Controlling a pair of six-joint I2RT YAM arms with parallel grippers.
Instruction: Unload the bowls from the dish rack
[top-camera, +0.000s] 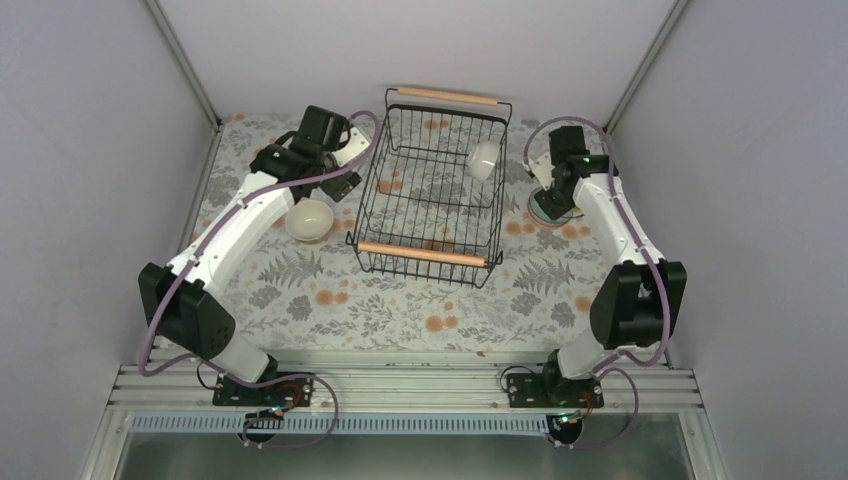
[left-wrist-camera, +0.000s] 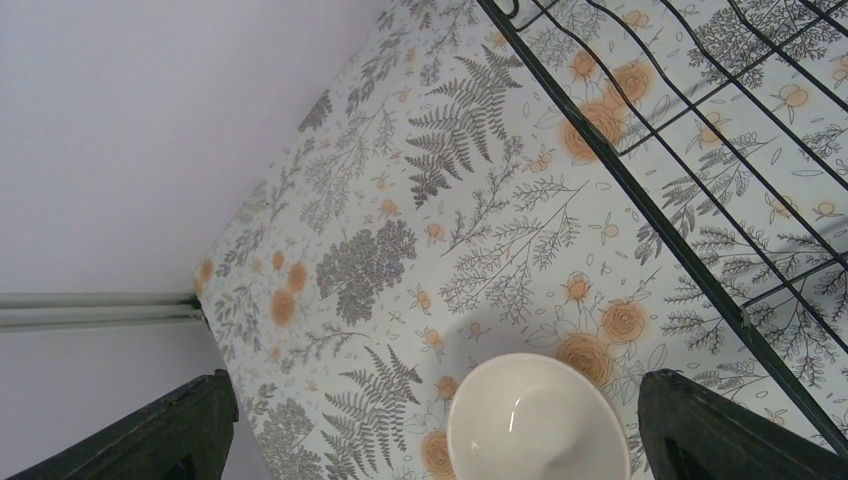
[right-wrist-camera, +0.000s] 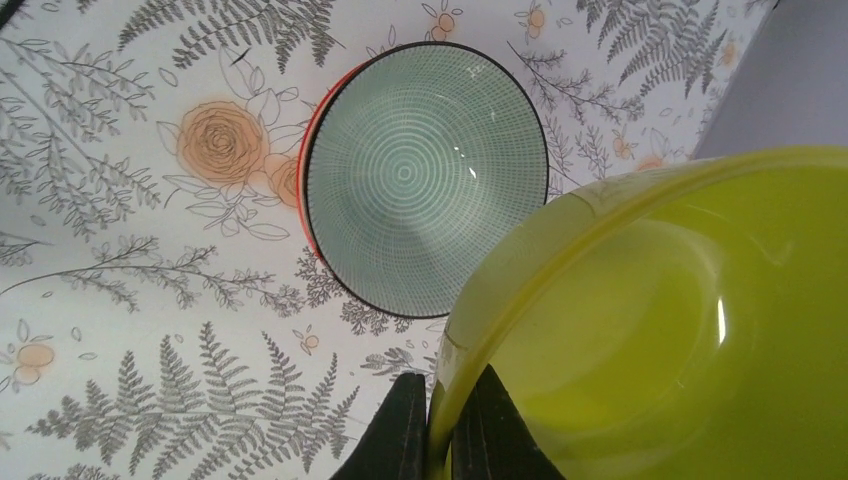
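Observation:
The black wire dish rack (top-camera: 378, 172) with two wooden handles stands mid-table; its edge shows in the left wrist view (left-wrist-camera: 680, 240). A pale bowl (top-camera: 485, 160) lies on its side inside the rack. A cream bowl (top-camera: 309, 220) sits upright on the cloth left of the rack. My left gripper (top-camera: 332, 190) hovers above it, open and empty, with the bowl (left-wrist-camera: 535, 420) well below the spread fingers. My right gripper (top-camera: 553, 192) is shut on the rim of a yellow-green bowl (right-wrist-camera: 660, 320), held just above a green patterned bowl (right-wrist-camera: 425, 175) that rests on the cloth right of the rack.
A floral tablecloth (top-camera: 400, 300) covers the table. Grey walls close in on the left, back and right; the left wall corner (left-wrist-camera: 100, 300) is near the left gripper. The right wall (right-wrist-camera: 800, 70) is close beside the green patterned bowl.

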